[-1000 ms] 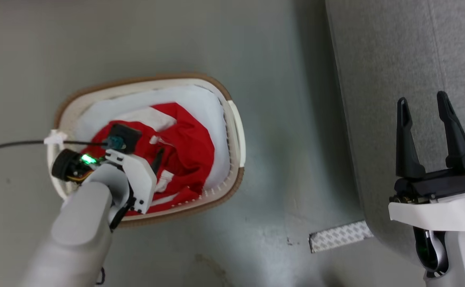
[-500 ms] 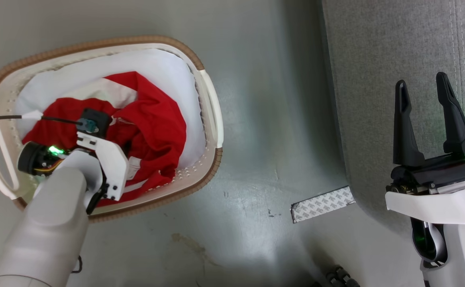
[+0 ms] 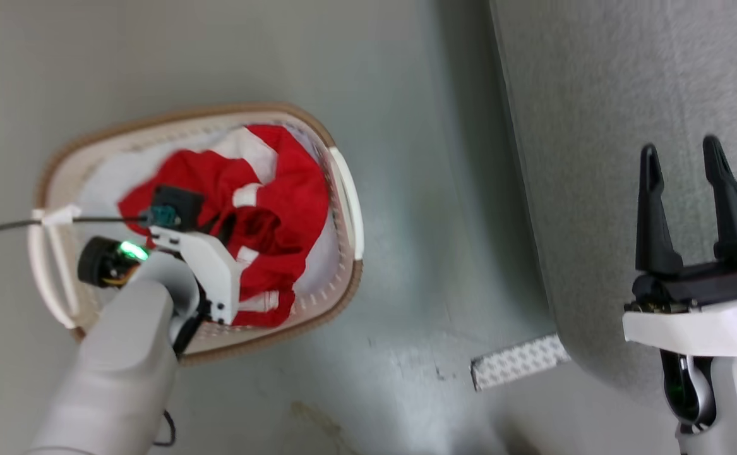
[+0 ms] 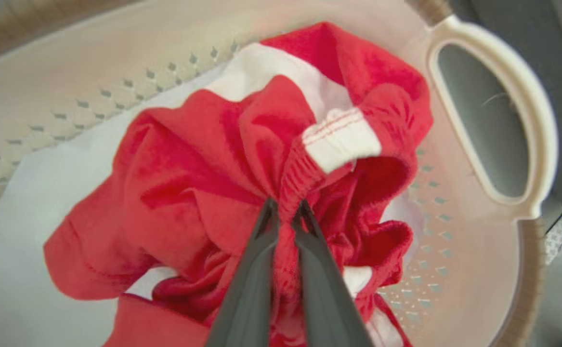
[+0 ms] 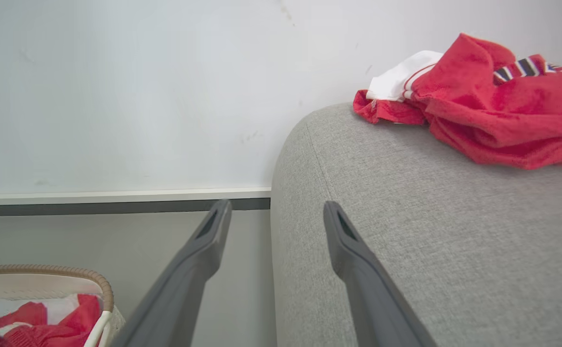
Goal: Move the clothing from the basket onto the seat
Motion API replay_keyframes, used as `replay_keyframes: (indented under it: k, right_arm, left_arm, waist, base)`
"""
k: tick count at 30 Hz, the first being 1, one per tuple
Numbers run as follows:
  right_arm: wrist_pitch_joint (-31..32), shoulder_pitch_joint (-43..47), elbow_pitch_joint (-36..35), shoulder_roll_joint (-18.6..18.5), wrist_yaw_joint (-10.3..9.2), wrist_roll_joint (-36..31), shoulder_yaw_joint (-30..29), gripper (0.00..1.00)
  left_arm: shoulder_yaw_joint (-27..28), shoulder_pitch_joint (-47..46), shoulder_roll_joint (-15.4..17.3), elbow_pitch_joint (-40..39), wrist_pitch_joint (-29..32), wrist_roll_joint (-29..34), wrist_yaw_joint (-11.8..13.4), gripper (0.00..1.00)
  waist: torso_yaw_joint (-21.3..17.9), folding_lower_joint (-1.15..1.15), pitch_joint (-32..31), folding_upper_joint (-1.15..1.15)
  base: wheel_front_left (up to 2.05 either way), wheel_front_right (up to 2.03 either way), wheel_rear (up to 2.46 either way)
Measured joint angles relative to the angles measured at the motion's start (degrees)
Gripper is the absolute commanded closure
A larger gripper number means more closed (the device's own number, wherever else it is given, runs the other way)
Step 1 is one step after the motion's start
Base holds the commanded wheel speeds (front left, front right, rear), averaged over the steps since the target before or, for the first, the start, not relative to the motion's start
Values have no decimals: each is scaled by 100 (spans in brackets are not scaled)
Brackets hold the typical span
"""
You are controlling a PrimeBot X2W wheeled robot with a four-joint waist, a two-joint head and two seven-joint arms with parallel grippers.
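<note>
The clothing lies bunched in the basket: soft red fabric with a white panel and a white cuff stitched in thin red lines. Our left hand is pinched tight on a red fold at the heap's middle. From our head, the basket sits at 9 o'clock of the grey seat, near whose edge our right hand hangs, fingers spread, gripping nothing. Another red-and-white garment lies on the seat.
</note>
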Motion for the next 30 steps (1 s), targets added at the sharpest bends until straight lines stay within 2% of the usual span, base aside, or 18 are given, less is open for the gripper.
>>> replay_keyframes:
  k: [8, 15, 22, 30]
  right_arm:
    - [0, 579, 371, 3, 0, -321, -279, 0]
    - [0, 1203, 627, 4, 0, -472, -447, 0]
    - [0, 1957, 868, 3, 0, -698, -413, 0]
    - [-1, 2383, 970, 1, 0, -622, -12, 0]
  left_arm:
    - [-83, 591, -250, -527, -542, -442, -10, 100]
    - [-8, 1245, -287, -1385, -715, -776, 43, 100]
    - [129, 2345, -252, -2603, -735, -1055, 389, 100]
    - [235, 3443, 89, -4141, -420, -1138, 829, 100]
  waist:
    - [341, -2, -1298, 0]
    - [678, -3, -2594, 0]
    - [982, -4, -3838, 0]
    - [1263, -3, -4829, 0]
  base:
    - [0, 0, 0]
    - [0, 0, 0]
    - [0, 0, 0]
    - [0, 0, 0]
